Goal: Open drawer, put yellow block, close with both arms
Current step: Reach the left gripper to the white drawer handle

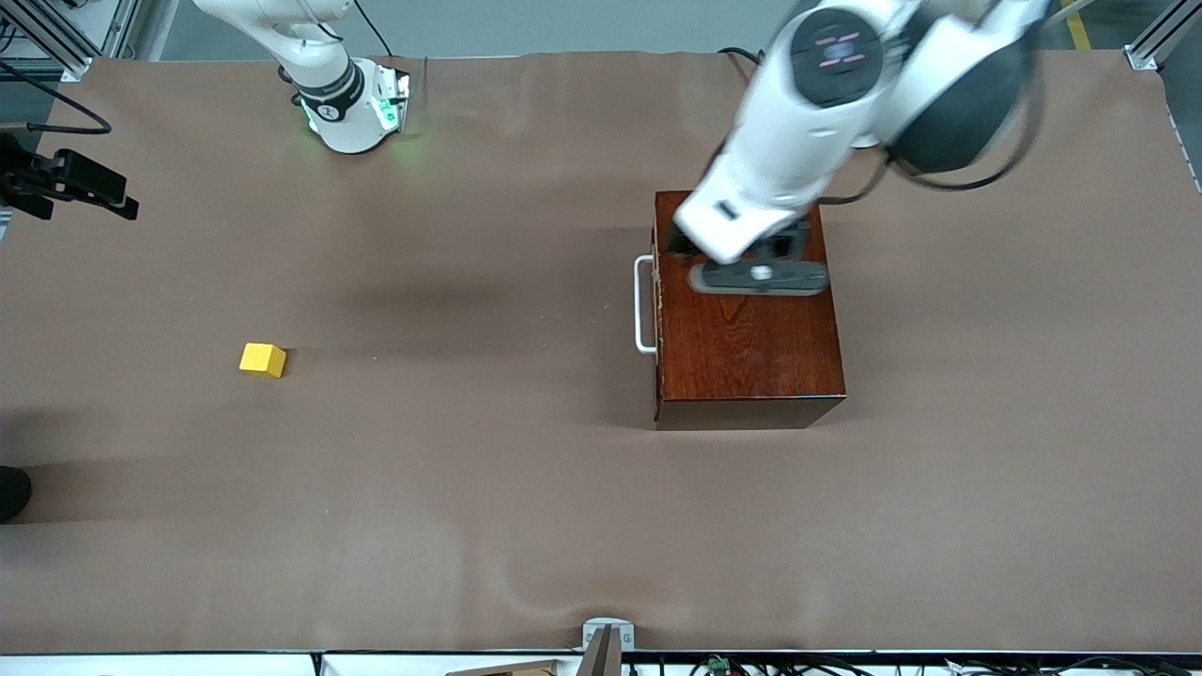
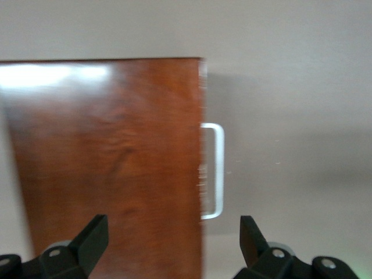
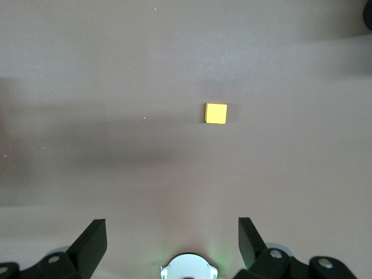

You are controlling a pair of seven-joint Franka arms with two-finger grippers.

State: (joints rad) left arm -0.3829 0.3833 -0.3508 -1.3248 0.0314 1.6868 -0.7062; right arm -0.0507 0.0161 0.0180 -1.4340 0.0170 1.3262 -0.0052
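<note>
The dark mahogany box [image 1: 751, 347] stands toward the left arm's end of the table. Its drawer is shut, with the white bar handle [image 1: 644, 305] facing the right arm's end. My left gripper [image 2: 174, 224] is open and empty over the box top [image 2: 110, 157], near the edge above the handle [image 2: 216, 171]. In the front view the left arm's hand [image 1: 751, 253] hides its fingers. The yellow block [image 1: 262, 360] lies alone on the table toward the right arm's end. My right gripper [image 3: 171, 226] is open and empty, high over the table, with the block [image 3: 216, 113] below it.
The table is covered in brown paper [image 1: 470, 488]. My black right gripper juts in at the right arm's end. A dark object [image 1: 11, 493] sits at that same edge, nearer the camera. A metal clamp [image 1: 606, 643] is at the near edge.
</note>
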